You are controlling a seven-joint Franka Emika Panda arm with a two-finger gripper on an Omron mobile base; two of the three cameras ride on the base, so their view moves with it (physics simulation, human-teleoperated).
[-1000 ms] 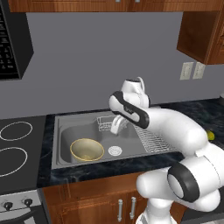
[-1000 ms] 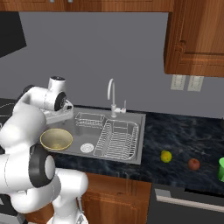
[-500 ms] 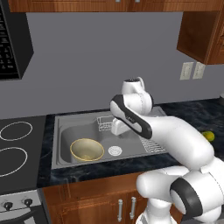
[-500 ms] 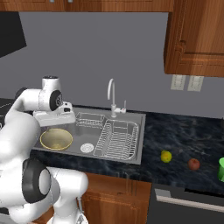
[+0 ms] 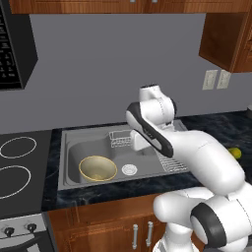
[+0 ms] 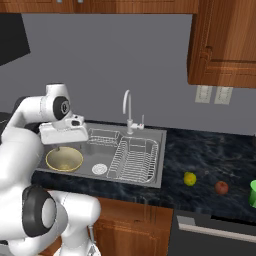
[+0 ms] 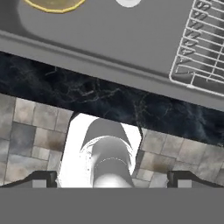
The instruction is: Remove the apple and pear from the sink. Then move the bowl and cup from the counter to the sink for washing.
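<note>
The pale yellow bowl (image 5: 98,168) (image 6: 64,159) lies in the left basin of the grey sink (image 5: 88,142) (image 6: 150,136), beside the round drain (image 5: 129,170). My gripper (image 6: 62,145) (image 5: 136,145) (image 7: 113,179) hangs open high in front of the sink, near the counter's front edge and holding nothing. In the hand view its fingertips (image 7: 43,178) stand far apart and the bowl's rim (image 7: 54,5) shows at the top edge. The pear (image 6: 189,178) (image 5: 235,153) and the apple (image 6: 221,187) lie on the dark counter (image 6: 200,160) right of the sink. The green cup (image 6: 253,193) stands at the far right edge.
A wire rack (image 6: 134,159) (image 7: 201,43) fills the sink's right half, with a small wire basket (image 5: 120,139) at the back. The chrome faucet (image 6: 127,107) rises behind the sink. The stovetop (image 5: 19,162) lies to the left. Wall cabinets (image 6: 222,40) hang above the counter.
The arm's upper links have swung and the hand has turned slightly in front of the sink. The gripper stays open. The bowl and fruits have not moved.
</note>
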